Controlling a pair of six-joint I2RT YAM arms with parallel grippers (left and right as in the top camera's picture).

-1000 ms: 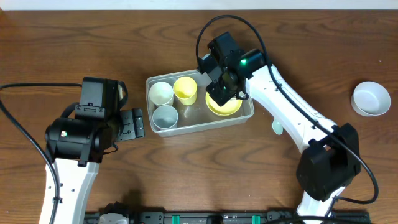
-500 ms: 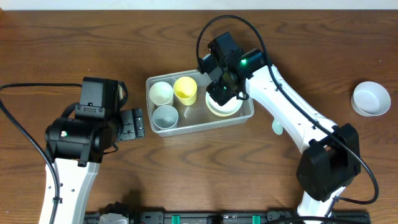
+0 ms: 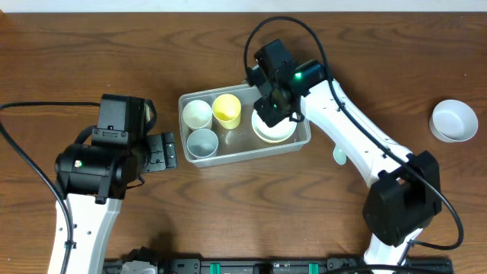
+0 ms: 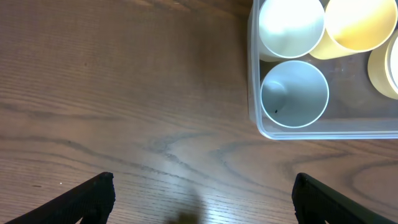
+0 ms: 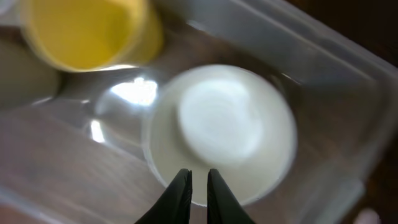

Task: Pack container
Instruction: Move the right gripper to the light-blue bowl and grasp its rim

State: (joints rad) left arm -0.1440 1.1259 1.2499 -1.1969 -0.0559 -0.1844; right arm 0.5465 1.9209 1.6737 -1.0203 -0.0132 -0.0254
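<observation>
The clear container sits at table centre. It holds a cream cup, a yellow cup, a pale blue cup and a cream bowl at its right end. My right gripper hovers inside the container's right end, over the bowl's near rim. In the right wrist view its fingers are almost together with nothing between them, above the blurred bowl. My left gripper is open and empty just left of the container, fingers wide apart over bare wood.
A white bowl stands at the far right of the table. A small pale green object peeks out beside the right arm, right of the container. The wooden table runs out to every side.
The bowl under my right gripper looked yellow a second ago; a cream bowl now lies there. The right gripper shifted slightly. The left arm has not moved.
</observation>
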